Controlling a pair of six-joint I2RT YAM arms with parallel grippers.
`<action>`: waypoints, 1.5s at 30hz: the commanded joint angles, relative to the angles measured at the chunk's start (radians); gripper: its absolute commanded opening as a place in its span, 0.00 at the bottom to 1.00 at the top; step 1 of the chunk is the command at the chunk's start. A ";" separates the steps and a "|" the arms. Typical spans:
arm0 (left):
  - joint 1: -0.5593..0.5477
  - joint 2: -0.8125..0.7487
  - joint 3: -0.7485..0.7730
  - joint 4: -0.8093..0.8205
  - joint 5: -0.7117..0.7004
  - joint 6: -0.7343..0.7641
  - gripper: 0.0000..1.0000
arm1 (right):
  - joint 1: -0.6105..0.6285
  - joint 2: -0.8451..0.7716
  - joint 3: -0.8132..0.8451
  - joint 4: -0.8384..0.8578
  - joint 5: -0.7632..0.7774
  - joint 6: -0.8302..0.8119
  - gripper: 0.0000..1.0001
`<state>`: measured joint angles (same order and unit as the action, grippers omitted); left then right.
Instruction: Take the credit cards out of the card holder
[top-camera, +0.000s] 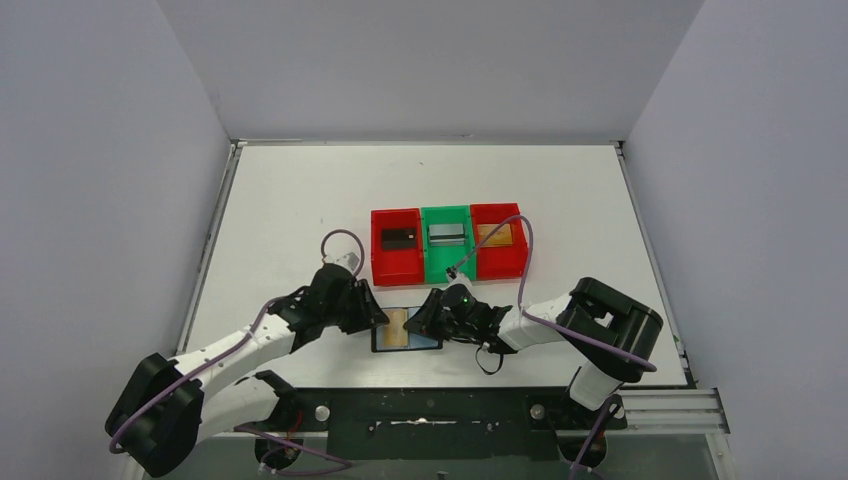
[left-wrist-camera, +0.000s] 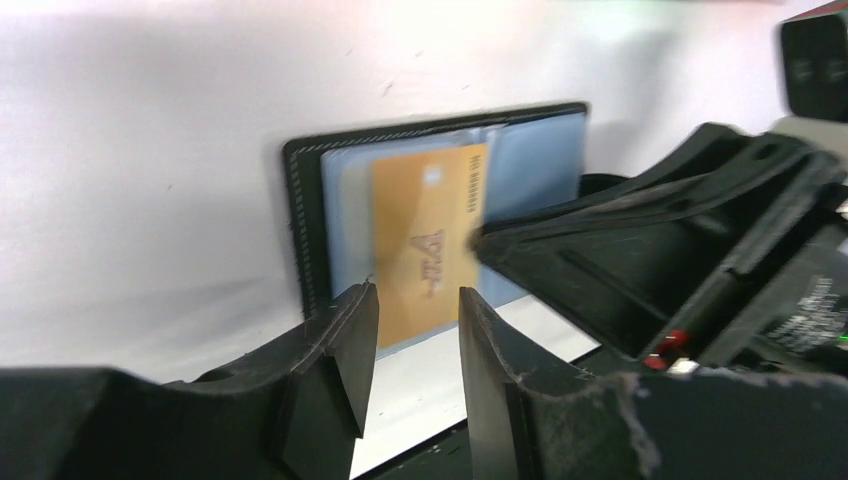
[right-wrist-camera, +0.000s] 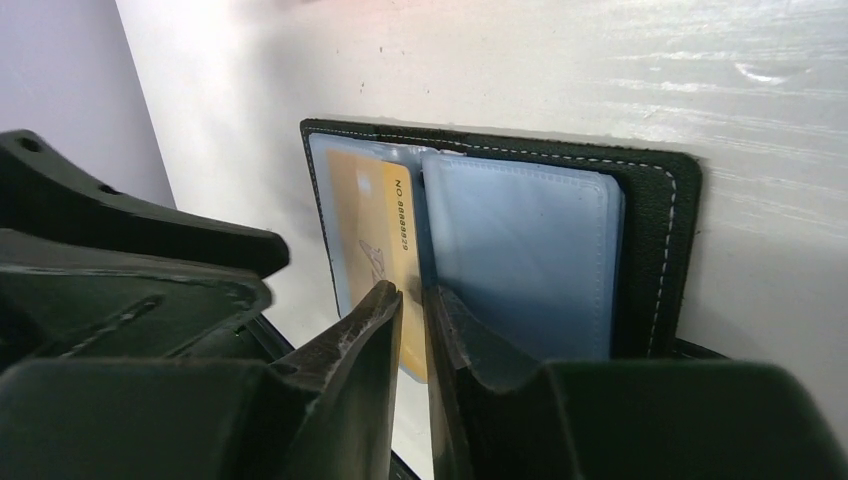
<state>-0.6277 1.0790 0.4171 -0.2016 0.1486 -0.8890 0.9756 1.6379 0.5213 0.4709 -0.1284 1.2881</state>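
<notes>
The black card holder (top-camera: 428, 342) lies open on the table in front of the bins, its bluish-grey pockets up. A gold card (top-camera: 396, 330) sits in its left pocket, sticking out along its right side, at the fold. My left gripper (left-wrist-camera: 418, 300) is open, a finger on each side of that card's (left-wrist-camera: 425, 240) near end. My right gripper (right-wrist-camera: 412, 295) is almost closed, a thin gap between the tips, which rest at the fold by the gold card (right-wrist-camera: 375, 215) and the empty right pocket (right-wrist-camera: 520, 250). A black card (top-camera: 398, 238), a silver-grey card (top-camera: 446, 235) and a tan card (top-camera: 494, 234) lie in the bins.
A red bin (top-camera: 383, 262), a green bin (top-camera: 433, 268) and a second red bin (top-camera: 516, 262) stand in a row just behind the holder. The right gripper's body (left-wrist-camera: 650, 250) fills the right of the left wrist view. The table's front edge lies in front of both grippers.
</notes>
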 joint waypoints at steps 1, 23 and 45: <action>-0.006 -0.017 0.096 0.015 -0.016 0.044 0.35 | -0.005 -0.010 0.008 0.005 0.020 -0.001 0.20; -0.043 0.101 -0.015 0.060 -0.022 0.028 0.27 | -0.006 0.006 -0.036 0.143 -0.008 0.021 0.24; -0.042 0.077 -0.023 0.048 -0.039 0.021 0.25 | -0.005 -0.110 -0.035 -0.023 0.102 0.002 0.40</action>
<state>-0.6662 1.1553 0.4026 -0.1356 0.1333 -0.8791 0.9749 1.5639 0.4736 0.4641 -0.0761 1.3067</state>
